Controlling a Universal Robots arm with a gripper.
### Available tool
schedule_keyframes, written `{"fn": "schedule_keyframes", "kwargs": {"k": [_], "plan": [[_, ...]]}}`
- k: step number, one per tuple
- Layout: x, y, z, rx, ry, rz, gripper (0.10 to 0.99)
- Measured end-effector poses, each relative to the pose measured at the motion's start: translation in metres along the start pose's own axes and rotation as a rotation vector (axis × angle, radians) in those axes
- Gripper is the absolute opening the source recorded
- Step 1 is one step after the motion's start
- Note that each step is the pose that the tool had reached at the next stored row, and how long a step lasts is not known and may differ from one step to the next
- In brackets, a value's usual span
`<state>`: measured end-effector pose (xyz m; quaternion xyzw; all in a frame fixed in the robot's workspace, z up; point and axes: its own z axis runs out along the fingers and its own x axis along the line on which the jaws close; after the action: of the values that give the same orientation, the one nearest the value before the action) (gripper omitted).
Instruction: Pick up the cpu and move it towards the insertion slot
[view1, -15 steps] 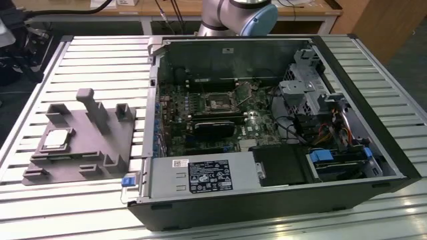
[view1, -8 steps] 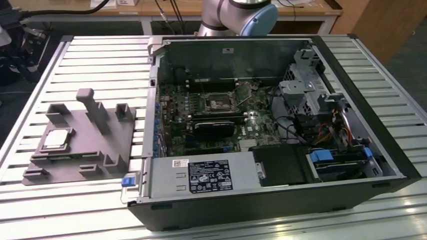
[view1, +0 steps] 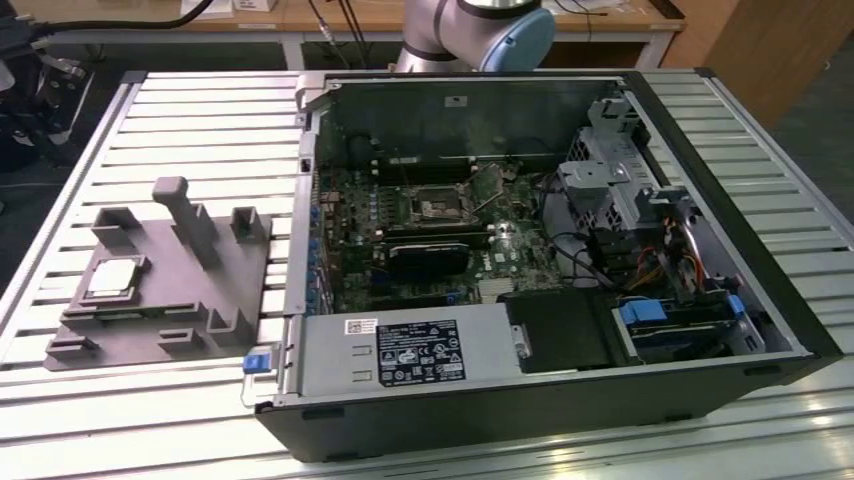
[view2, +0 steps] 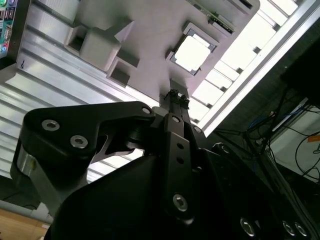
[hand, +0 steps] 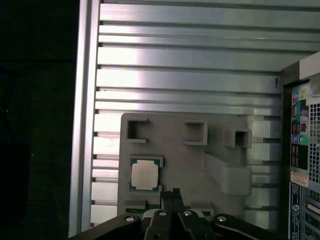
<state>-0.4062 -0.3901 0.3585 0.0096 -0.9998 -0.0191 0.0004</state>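
The cpu (view1: 114, 277), a flat square chip with a silvery top, lies in a recess of the grey fixture plate (view1: 174, 300) on the exterior view's left. It also shows in both wrist views: cpu (view2: 192, 53), cpu (hand: 145, 174). My gripper (hand: 172, 194) hovers well above the fixture, its tips a short way off the chip, shut with nothing between them; the gripper (view2: 175, 96) looks the same from the other side. The insertion slot (view1: 437, 207), a dark square in a silver bracket, sits on the motherboard inside the open computer case.
The open case (view1: 747, 300) takes up the middle and right of the slatted aluminium table (view1: 200, 120). Inside are a black card (view1: 427, 255), a power supply (view1: 400, 355) and drive bays (view1: 614, 190). Grey posts (view1: 187, 215) rise from the fixture. The arm's base (view1: 481, 30) stands behind the case.
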Motion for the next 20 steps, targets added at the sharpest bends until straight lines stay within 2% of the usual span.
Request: {"fn": "schedule_keyframes", "kwargs": {"k": [20], "plan": [[0.0076,0.0001,0.0005,0.000,0.0000,0.000,0.106]]}}
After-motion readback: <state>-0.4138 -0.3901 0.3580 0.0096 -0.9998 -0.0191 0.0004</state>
